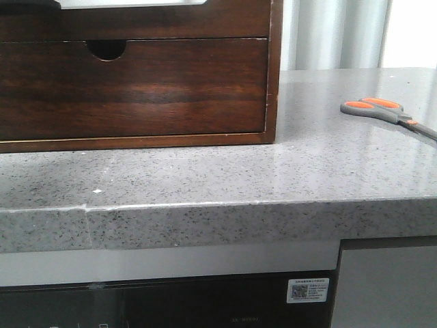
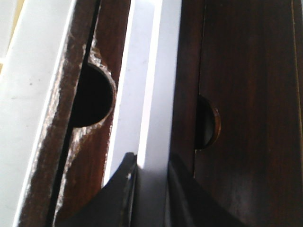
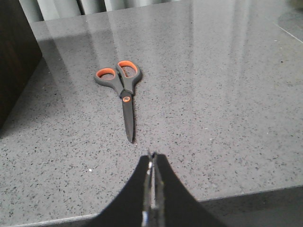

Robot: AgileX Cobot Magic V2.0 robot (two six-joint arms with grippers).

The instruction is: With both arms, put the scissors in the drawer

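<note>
the scissors (image 1: 384, 112) (image 3: 120, 90) are lying flat on the speckled grey countertop (image 1: 205, 178) (image 3: 213, 94), out toward three o'clock of the wooden cabinet (image 1: 272, 68) in the front view and well apart from it. their orange-and-grey loop handles are pointing toward the cabinet side, and the slim blades are running off toward the four o'clock edge of that view, closed together.

the right gripper (image 3: 152, 170) is hovering above the countertop with its dark fingers pressed together, clenched on nothing. in the right wrist view the blade tip is sitting near the fingertips, roughly at ten o'clock from them, with a strip of bare stone showing between, so they are not touching.

the left gripper (image 2: 151, 165) is showing two dark fingers (image 2: 124, 189) standing slightly apart, closed on the drawer's pale handle, with a pale strip visible between them. just beyond them the drawer (image 2: 99, 156) is still shut, its pale handle showing as a light band beside its dark reddish-brown front. a second drawer front (image 1: 136, 85) (image 2: 246, 118) with a half-round finger notch (image 1: 106, 48) (image 2: 208, 122) is sitting shut in the cabinet below it.
</note>
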